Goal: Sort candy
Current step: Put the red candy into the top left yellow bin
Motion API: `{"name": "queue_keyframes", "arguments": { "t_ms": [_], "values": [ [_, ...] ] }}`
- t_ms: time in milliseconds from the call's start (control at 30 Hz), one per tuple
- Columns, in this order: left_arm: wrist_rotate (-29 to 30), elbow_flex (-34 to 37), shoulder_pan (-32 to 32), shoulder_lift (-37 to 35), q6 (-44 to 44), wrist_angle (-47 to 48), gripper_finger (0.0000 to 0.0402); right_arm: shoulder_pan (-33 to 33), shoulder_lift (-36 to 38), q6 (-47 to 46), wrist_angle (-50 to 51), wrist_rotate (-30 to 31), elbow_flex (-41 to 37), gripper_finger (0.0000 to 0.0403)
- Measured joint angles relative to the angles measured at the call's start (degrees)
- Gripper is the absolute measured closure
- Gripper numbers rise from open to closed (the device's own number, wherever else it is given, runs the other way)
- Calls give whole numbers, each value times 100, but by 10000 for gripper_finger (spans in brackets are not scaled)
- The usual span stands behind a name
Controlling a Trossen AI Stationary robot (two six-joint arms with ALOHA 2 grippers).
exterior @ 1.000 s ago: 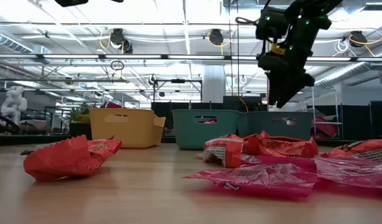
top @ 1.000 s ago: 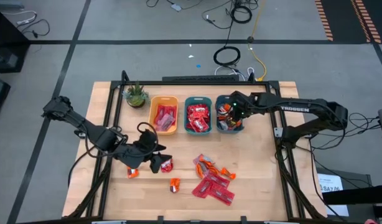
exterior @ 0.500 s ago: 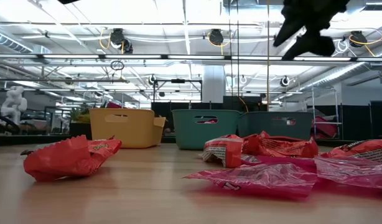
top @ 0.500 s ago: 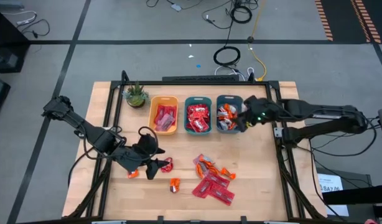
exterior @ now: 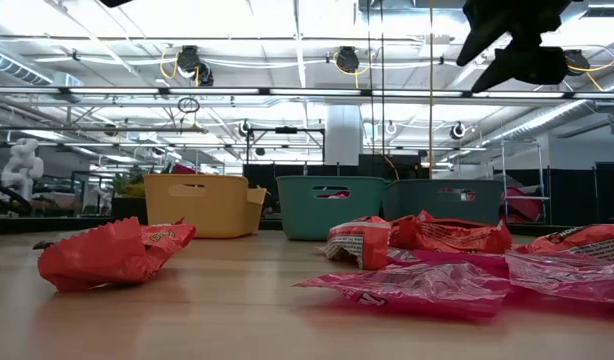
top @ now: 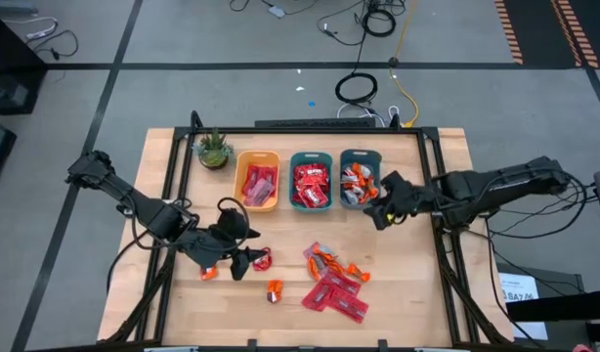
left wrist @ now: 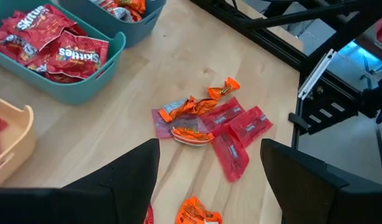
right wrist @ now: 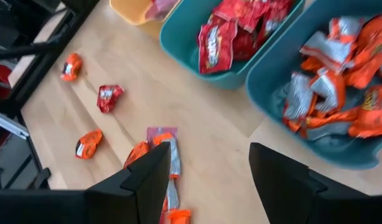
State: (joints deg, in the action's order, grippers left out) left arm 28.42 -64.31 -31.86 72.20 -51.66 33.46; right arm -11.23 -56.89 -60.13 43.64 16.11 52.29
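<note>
The candy is spread over the table. A pile of pinkish-red flat packets and orange pieces (top: 331,279) lies near the front middle, also seen in the left wrist view (left wrist: 209,124). A red squarish packet (top: 262,259) lies flat just right of my left gripper (top: 243,258), which hovers open and empty (left wrist: 209,171). Two loose orange pieces (top: 274,290) (top: 208,273) lie close by. My right gripper (top: 383,210) hangs open and empty (right wrist: 206,180) above bare table, in front of the right teal bin (top: 360,178), which holds orange and silver pieces.
A yellow bin (top: 258,181) with pinkish packets and a middle teal bin (top: 311,181) with red packets stand in a row at the back with the right one. A small potted plant (top: 214,149) sits at the far left corner. The black frame rails (top: 442,235) border the table.
My right gripper has drawn back from above the right teal bin, going up and toward the table's right and near edges, and it has turned as it went. My left gripper has rolled a little about its own line while staying over the same spot.
</note>
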Motion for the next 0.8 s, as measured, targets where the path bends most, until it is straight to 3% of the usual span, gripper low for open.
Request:
{"name": "queue_keyframes", "arguments": {
  "t_ms": [167,267,433,800],
  "values": [
    [-26,0,82,0,101,1,100,-440,-249,-332,0,51,0,193],
    [-353,0,215,13,107,3,72,-651,-354,-467,2,53,0,193],
    [-422,-2,369,83,280,-2,30,-889,-436,-530,6,36,-1,193],
    [-420,-2,431,81,260,-351,22,-1474,-467,-976,958,-124,-2,193]
  ]
}}
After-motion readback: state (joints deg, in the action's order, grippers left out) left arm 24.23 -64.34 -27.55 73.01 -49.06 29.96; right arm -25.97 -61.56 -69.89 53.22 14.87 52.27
